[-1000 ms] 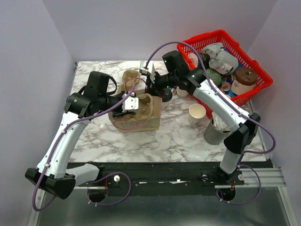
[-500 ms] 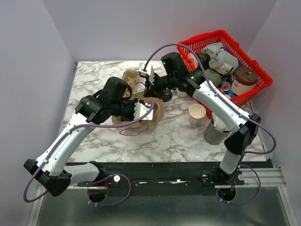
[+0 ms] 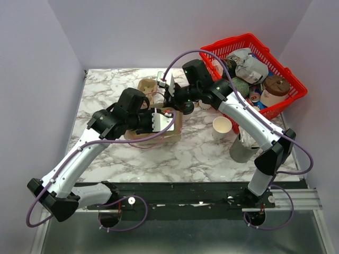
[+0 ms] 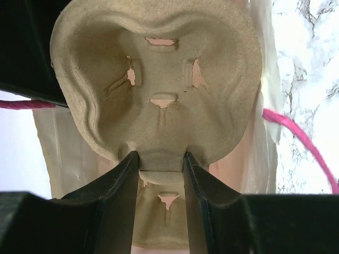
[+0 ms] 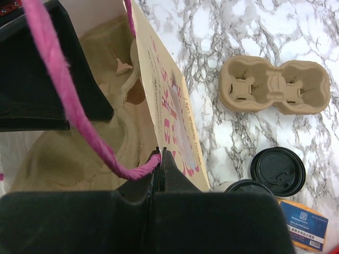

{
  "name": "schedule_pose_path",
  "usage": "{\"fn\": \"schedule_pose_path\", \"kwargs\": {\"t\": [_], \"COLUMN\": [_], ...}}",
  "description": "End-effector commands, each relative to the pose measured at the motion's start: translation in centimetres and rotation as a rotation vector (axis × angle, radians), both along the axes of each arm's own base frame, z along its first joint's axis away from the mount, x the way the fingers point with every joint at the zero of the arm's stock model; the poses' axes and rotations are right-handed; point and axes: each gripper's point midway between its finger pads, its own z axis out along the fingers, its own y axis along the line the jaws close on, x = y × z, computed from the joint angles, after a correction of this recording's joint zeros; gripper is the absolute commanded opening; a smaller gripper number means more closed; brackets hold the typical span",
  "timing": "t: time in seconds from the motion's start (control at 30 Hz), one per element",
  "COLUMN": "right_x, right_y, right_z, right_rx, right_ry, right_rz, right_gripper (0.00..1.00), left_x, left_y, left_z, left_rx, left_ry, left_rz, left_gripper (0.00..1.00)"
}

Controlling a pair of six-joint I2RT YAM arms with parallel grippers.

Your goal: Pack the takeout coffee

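Observation:
The takeout coffee shows only as a black lid, partly hidden by my right gripper; in the top view it sits just right of the bag. A brown paper bag with pink handles stands mid-table. My right gripper is shut on the bag's rim and handle, holding it open. My left gripper is shut on the centre rib of a pulp cup carrier and holds it inside the bag mouth.
A second pulp carrier lies behind the bag. A loose black lid lies on the marble. A lidless white cup and a cup stack stand at right. A red basket of items sits back right.
My left arm has turned a little and lowered the pulp carrier slightly in the bag's mouth. My right gripper has stayed on the bag's rim.

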Motion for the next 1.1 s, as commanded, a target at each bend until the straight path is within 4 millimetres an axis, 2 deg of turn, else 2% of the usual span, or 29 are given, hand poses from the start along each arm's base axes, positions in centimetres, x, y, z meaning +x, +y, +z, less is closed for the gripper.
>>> {"fn": "schedule_pose_path", "kwargs": {"t": [0.0, 0.1, 0.2, 0.47, 0.67, 0.77, 0.87, 1.07], "right_x": [-0.6, -0.5, -0.6, -1.1, -0.9, -0.4, -0.4, -0.8], "right_y": [0.0, 0.2, 0.3, 0.2, 0.0, -0.1, 0.0, 0.1], "right_z": [1.3, 1.4, 1.1, 0.5, 0.4, 0.4, 0.5, 0.6], "right_rx": [0.021, 0.026, 0.021, 0.012, 0.002, -0.012, -0.011, -0.004], "right_ry": [0.0, 0.004, 0.012, 0.03, 0.025, 0.003, -0.008, 0.007], "right_rz": [-0.01, -0.009, -0.005, -0.007, -0.02, -0.026, -0.014, -0.006], "right_gripper": [0.01, 0.01, 0.01, 0.0, 0.0, 0.0, 0.0, 0.01], "left_x": [-0.1, -0.1, 0.4, 2.5, 2.8, 1.9, 1.5, 1.3], "left_y": [0.3, 0.2, -0.1, -1.3, -0.4, -0.7, -0.7, -0.9], "left_z": [-1.4, -2.4, -2.5, -0.9, -0.3, 0.5, 0.2, -2.6], "left_rx": [0.07, 0.102, 0.108, 0.041, 0.04, 0.014, 0.007, 0.076], "left_ry": [0.034, 0.051, 0.039, -0.041, -0.098, -0.073, -0.033, 0.014], "left_rz": [0.003, 0.005, 0.028, 0.088, 0.133, 0.118, 0.137, 0.108], "left_gripper": [0.0, 0.0, 0.0, 0.0, 0.0, 0.0, 0.0, 0.0]}}
